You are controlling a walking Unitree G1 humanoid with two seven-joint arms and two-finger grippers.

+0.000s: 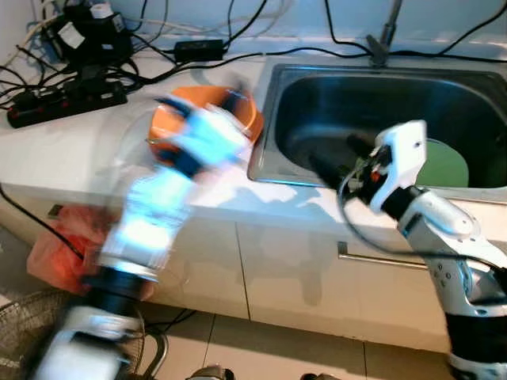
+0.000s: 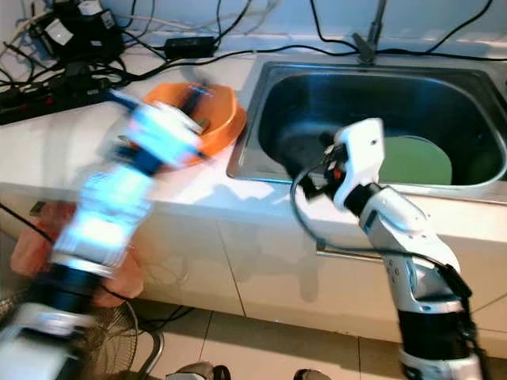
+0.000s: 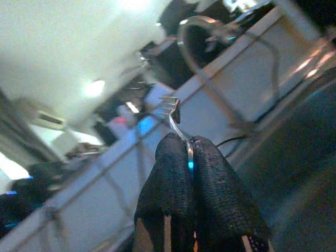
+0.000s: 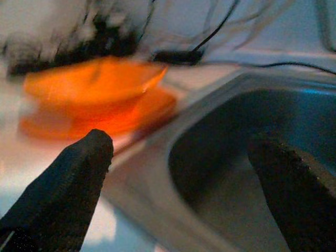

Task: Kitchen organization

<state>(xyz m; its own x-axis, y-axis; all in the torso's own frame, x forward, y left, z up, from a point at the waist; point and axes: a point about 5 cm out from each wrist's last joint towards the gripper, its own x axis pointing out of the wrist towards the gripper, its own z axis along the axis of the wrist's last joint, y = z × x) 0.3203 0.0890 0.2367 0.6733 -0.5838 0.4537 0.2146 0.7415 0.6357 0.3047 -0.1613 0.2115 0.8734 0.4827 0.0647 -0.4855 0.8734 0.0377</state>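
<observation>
The left gripper [image 3: 190, 152] has its fingers clamped on a fork [image 3: 175, 116] — tines sticking out past the tips — and is blurred over the orange bowl [image 1: 240, 107] on the counter [image 1: 63, 150]. The right gripper [image 4: 184, 173] hangs at the sink [image 1: 317, 103] edge, fingers spread wide — a green plate [image 1: 447, 165] lies inside.

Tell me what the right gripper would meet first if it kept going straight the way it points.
Probably the wall behind the counter. The open right gripper points almost level across the sink's left corner, with the orange bowl off to one side on the counter. Depth is blurry, so this is a judgement.
</observation>
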